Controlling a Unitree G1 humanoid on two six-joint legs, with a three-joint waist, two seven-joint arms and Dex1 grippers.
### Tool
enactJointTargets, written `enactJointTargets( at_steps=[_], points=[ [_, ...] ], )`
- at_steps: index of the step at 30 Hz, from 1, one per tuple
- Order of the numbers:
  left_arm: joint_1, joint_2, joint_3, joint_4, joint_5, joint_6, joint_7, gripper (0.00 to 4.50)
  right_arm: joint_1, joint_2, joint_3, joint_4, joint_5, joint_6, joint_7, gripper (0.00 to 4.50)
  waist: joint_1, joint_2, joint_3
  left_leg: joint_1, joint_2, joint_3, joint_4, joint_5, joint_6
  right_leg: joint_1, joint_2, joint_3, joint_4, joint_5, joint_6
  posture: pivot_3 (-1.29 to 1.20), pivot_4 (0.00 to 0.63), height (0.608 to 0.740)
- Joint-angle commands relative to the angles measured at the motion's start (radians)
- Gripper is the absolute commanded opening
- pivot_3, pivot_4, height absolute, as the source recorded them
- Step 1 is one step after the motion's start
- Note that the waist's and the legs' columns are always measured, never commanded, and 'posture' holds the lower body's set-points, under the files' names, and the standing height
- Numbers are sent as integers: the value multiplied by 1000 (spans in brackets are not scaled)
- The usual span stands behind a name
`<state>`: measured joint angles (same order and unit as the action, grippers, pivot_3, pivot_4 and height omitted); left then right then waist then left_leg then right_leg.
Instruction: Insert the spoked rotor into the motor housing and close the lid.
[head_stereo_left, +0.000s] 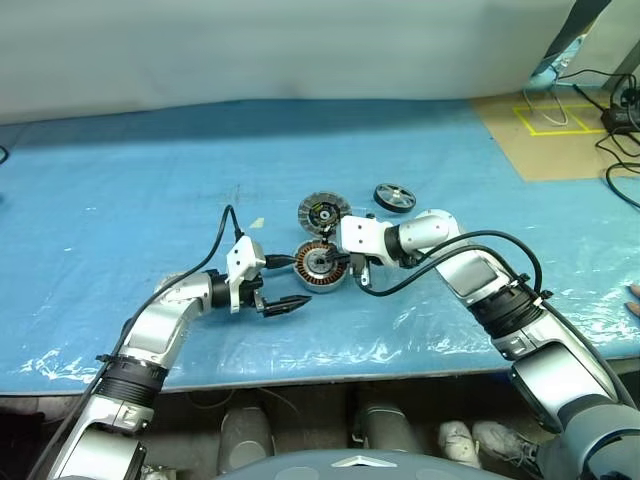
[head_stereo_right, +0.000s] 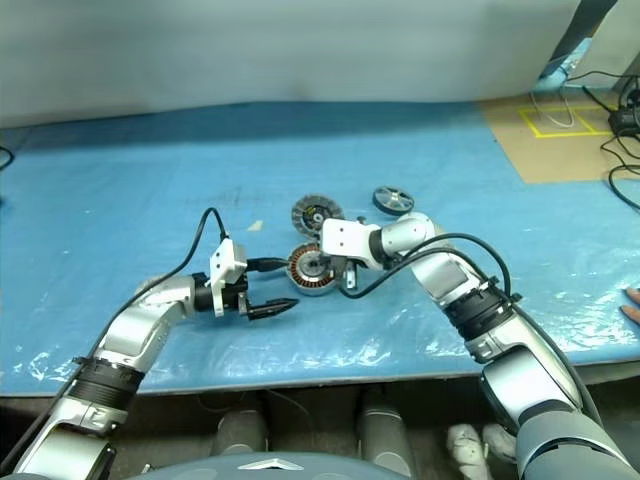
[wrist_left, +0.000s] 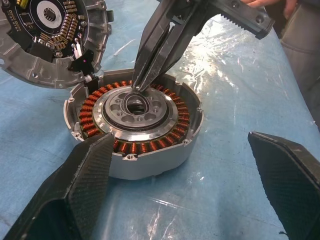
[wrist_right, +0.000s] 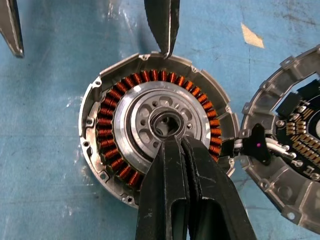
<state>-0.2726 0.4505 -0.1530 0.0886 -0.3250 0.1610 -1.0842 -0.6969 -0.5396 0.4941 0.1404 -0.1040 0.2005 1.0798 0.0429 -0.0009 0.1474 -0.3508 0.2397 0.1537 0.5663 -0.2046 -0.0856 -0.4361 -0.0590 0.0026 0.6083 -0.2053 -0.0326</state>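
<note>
The motor housing (head_stereo_left: 320, 264), a short silver can with copper windings, stands open on the blue sheet. My right gripper (wrist_right: 176, 142) is shut, and its tips rest at the bore of the housing's silver centre hub (wrist_left: 134, 107), holding nothing. My left gripper (head_stereo_left: 283, 302) stands open just in front and to the left of the housing, with one finger (wrist_right: 162, 25) close to the rim. The lid (head_stereo_left: 324, 212) lies flat right behind the housing, joined to it by short wires. The spoked rotor (head_stereo_left: 394, 196) lies flat further back to the right, apart from both grippers.
The table's front edge (head_stereo_left: 300, 375) runs close below the arms. A brown board (head_stereo_left: 545, 135) with yellow tape and black cables lies at the back right. A person's fingertips (head_stereo_left: 633, 297) show at the right edge.
</note>
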Motion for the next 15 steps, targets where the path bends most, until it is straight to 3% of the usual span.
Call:
enactJointTargets(
  at_steps=[1,3,6,15],
  points=[
    [-4,1,4,-38,-1,-2,6,4500,-24,11,-13,-25,-3,-24,17,612,0,0,0,0,0,0,0,0,0,0,0,0,0,0,0,0,150,740],
    [-5,1,4,-37,-1,-1,7,4500,-29,23,-20,-29,0,-16,18,1227,-2,0,0,0,0,0,-1,0,0,0,0,0,0,0,0,0,150,740],
    [-8,-1,3,-34,-1,0,11,4500,-38,54,-50,-42,46,31,35,1227,-2,0,0,0,0,0,-1,0,0,-1,1,0,0,0,0,0,150,740],
    [-18,-8,-2,-19,8,-9,12,4500,-60,49,-8,32,-43,-57,19,1227,0,0,0,0,0,0,0,0,0,-1,0,0,0,0,0,0,150,740]
  ],
)
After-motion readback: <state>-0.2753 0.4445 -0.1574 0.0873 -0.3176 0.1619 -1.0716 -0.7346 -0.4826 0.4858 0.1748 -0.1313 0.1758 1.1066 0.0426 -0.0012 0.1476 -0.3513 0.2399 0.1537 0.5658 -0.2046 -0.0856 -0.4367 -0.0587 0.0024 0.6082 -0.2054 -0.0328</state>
